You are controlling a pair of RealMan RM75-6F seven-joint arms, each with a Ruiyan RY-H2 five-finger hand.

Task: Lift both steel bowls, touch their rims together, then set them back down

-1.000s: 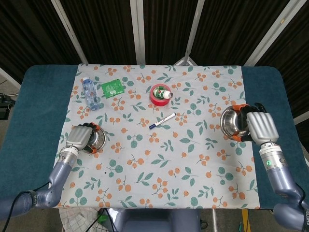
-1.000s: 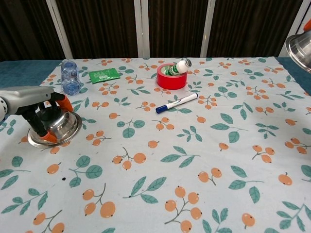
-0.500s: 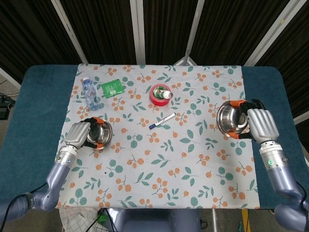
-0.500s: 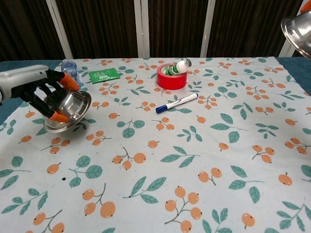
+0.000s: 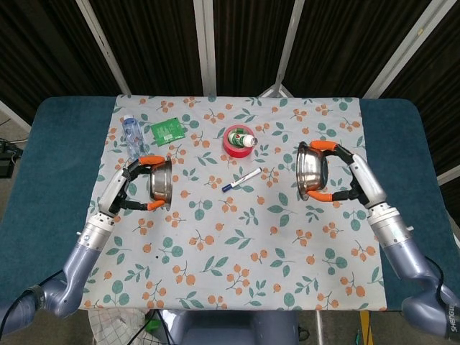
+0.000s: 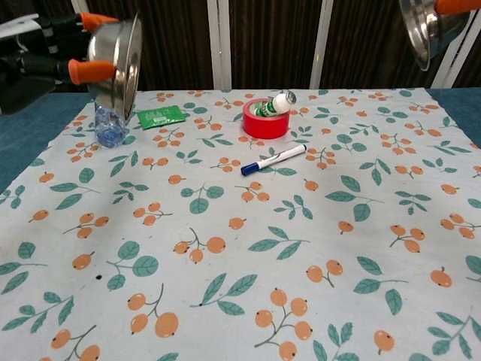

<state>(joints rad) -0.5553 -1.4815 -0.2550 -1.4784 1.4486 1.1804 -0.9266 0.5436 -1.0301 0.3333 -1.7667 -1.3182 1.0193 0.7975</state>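
Two steel bowls are up off the table, tipped on their sides with their open mouths turned toward each other, well apart. The left hand (image 5: 129, 188) grips the left bowl (image 5: 159, 188) by its rim above the table's left edge; the right hand (image 5: 351, 180) grips the right bowl (image 5: 309, 172) the same way toward the right edge. Between them on the flowered cloth (image 5: 237, 237) lies a marker (image 5: 241, 179). Farther back a small bottle (image 5: 245, 139) leans in a red tape roll (image 5: 234, 144), and toward the far left corner lie a green packet (image 5: 167, 131) and a water bottle (image 5: 134, 139).
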